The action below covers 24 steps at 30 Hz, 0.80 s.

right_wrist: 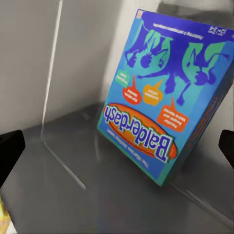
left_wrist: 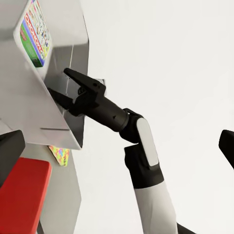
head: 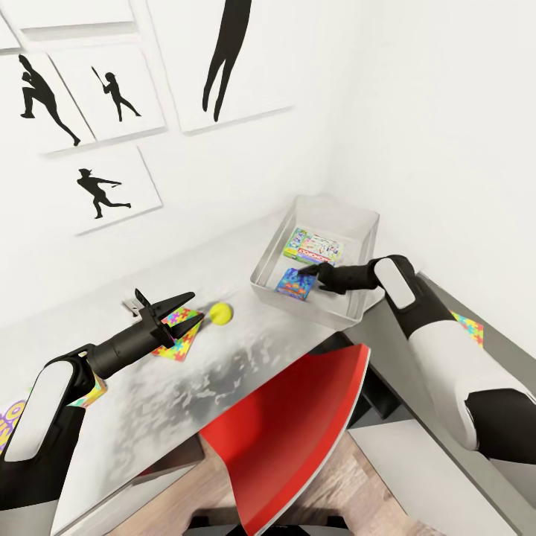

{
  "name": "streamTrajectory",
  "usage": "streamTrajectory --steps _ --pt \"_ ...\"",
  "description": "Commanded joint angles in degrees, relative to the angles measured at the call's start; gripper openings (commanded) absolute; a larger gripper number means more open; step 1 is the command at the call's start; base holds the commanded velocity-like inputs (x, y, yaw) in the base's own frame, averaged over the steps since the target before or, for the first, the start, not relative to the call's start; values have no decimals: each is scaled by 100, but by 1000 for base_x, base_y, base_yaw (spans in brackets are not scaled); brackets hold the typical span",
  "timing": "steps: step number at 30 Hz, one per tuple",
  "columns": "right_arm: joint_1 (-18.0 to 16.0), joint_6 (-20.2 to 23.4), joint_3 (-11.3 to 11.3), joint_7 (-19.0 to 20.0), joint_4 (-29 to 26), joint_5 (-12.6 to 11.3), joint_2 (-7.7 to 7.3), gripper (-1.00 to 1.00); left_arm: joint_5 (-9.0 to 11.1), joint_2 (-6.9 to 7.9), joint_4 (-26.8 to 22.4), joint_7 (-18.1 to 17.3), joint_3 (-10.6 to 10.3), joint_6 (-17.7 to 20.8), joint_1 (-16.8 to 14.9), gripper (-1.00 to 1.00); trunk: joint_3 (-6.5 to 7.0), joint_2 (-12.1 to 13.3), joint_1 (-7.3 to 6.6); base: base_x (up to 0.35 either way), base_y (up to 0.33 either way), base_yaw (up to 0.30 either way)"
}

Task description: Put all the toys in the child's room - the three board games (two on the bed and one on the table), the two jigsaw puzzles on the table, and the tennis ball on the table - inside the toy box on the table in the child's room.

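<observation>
the toy box [head: 350, 223] served as the landmark, sitting on the pale marbled table [head: 246, 357] in the corner where the white walls met. far to its left, the left gripper [head: 170, 311] hovered over the table with its jaws spread apart and nothing between them, just above a jigsaw puzzle [head: 179, 335] lying flat on the tabletop. the tennis ball [head: 220, 314] rested between that puzzle and the toy box, beside the puzzle's edge and apart from the box's near wall. inside the toy box lay the monopoly board game [head: 316, 248] toward the back and the blue balderdash board game [head: 292, 283] toward the front. the right gripper [head: 307, 272] reached into the box over the balderdash game; the left wrist view showed its fingers [left_wrist: 78, 78] parted, released, gripping nothing. right of the toy box, a second jigsaw puzzle [head: 470, 327] showed past the right arm. below the box stood a red chair [head: 298, 424].
</observation>
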Motion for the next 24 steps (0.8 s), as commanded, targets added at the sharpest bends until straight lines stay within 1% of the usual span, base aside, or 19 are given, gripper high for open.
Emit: streamTrajectory --steps 1,4,6,7,9,11,12,13,15,17,19,20,23,24 --pt "-3 9 12 35 -53 63 -18 100 -57 0 1 -57 6 19 -4 100 -8 -9 3 0 0 0" --pt "12 15 8 -138 -250 59 -105 100 -57 0 1 -57 6 19 -4 100 -8 -9 3 0 0 0" --pt "38 19 5 -300 -476 56 -169 100 -57 0 1 -70 8 18 -4 100 -8 -9 3 0 0 0" --pt "38 19 5 -300 -476 56 -169 100 -57 0 1 -70 8 18 -4 100 -8 -9 3 0 0 0" --pt "75 33 5 -439 -800 53 -230 100 -57 0 1 -81 11 15 -2 100 -8 -9 3 0 0 0" --pt "177 46 5 -531 -1192 52 -322 100 -57 0 1 -88 18 12 0 100 -8 -9 3 0 0 0" --pt "177 46 5 -531 -1192 52 -322 100 -57 0 1 -88 18 12 0 100 -8 -9 3 0 0 0" --pt "350 53 0 -591 -1631 51 -455 100 -57 0 1 -96 22 8 2 100 -8 -9 3 0 0 0" --pt "536 63 -17 -634 -2094 50 -590 100 -57 0 1 -101 25 4 3 100 -8 -9 3 0 0 0" --pt "670 75 -44 -669 -2515 50 -695 100 -57 0 1 -101 23 3 3 100 -8 -9 3 0 0 0" --pt "823 99 -157 -771 -3140 47 -807 100 -57 0 1 -105 18 4 4 100 -8 -9 3 -46 0 0" --pt "883 111 -268 -817 -3380 44 -840 100 -57 0 1 -107 17 6 4 100 -8 -9 3 -173 0 0" --pt "1003 125 -446 -856 -3751 43 -874 100 -57 0 1 -108 16 8 4 100 -8 -9 3 -229 0 0" --pt "1003 125 -446 -856 -3751 43 -874 100 -57 0 1 -108 16 8 4 100 -8 -9 3 -251 0 0"
